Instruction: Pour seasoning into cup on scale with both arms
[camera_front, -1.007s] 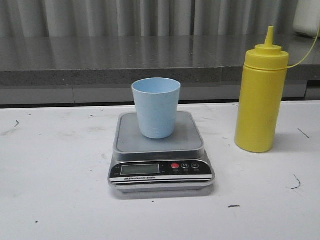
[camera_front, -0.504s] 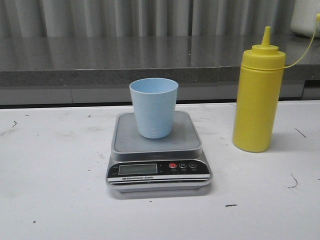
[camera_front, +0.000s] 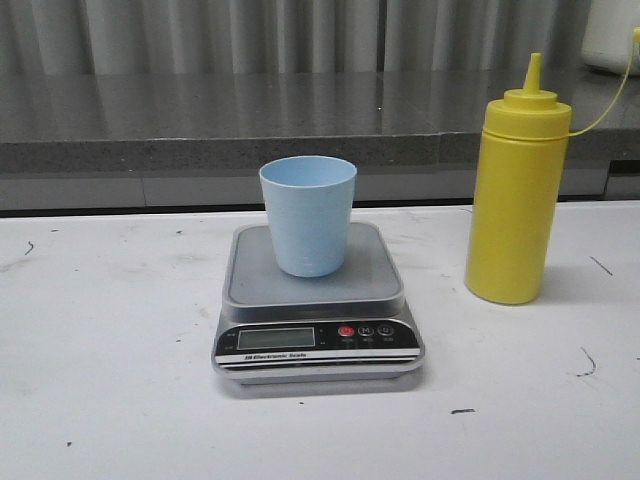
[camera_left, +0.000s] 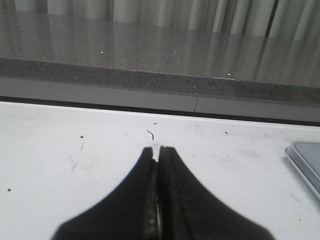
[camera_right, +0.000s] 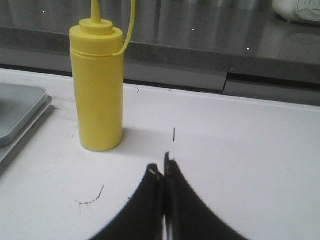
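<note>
A pale blue cup (camera_front: 308, 215) stands upright on the steel platform of the silver-grey scale (camera_front: 250, 285) at the table's middle. The tall yellow seasoning bottle (camera_front: 516, 195) stands upright on the table to the scale's right, also seen in the right wrist view as the seasoning bottle (camera_right: 98, 90). Neither arm shows in the front view. My left gripper (camera_left: 159, 149) is shut and empty over bare table, with a corner of the scale (camera_left: 306, 160) off to its side. My right gripper (camera_right: 163, 167) is shut and empty, a short way from the bottle.
A grey stone ledge (camera_front: 200, 120) runs along the back of the white table (camera_front: 100, 350), with curtains behind it. A white object (camera_front: 612, 35) sits on the ledge at far right. Small dark marks dot the tabletop.
Between the earliest frame and half a second ago the whole view shifted slightly left and down. Since then nothing has visibly moved.
</note>
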